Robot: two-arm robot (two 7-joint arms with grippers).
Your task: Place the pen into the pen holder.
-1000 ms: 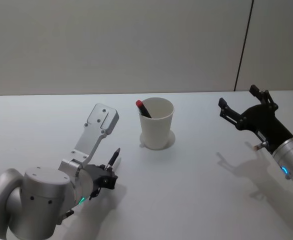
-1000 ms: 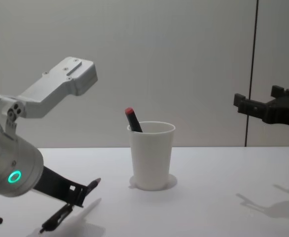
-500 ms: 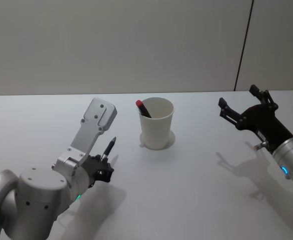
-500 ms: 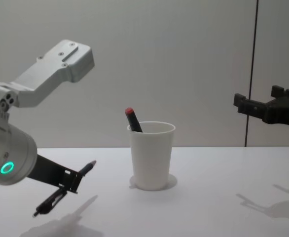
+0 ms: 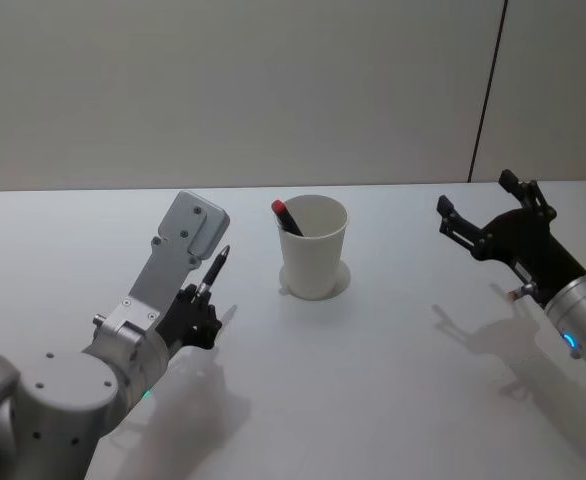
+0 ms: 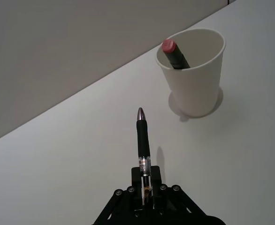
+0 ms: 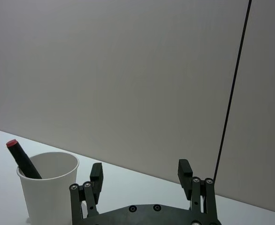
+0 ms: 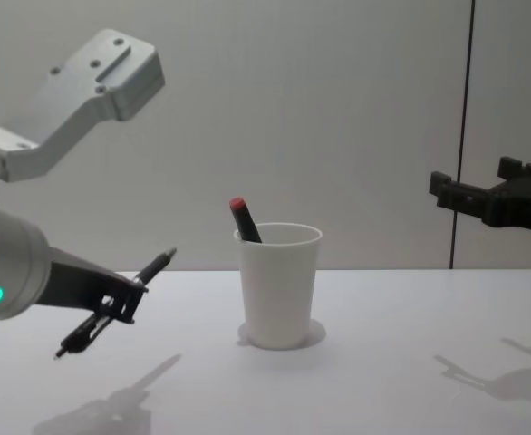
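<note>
The pen holder (image 5: 313,250) is a white paper cup standing upright mid-table, also in the chest view (image 8: 279,290). A red-capped black marker (image 5: 284,216) leans inside it. My left gripper (image 5: 197,312) is shut on the pen (image 5: 214,271), a dark pen held above the table to the left of the cup with its tip aimed up and toward the cup. In the left wrist view the pen (image 6: 142,138) sticks out of the gripper (image 6: 146,187) toward the cup (image 6: 194,75). My right gripper (image 5: 475,192) hangs open in the air to the right of the cup.
The white table (image 5: 393,380) stretches wide on all sides of the cup. A grey wall with a dark vertical seam (image 5: 487,90) stands behind it. A shadow lies around the base of the cup.
My left gripper has risen from near the table with the pen, and the pen's tip now points higher and nearer the cup. The right arm has stayed still.
</note>
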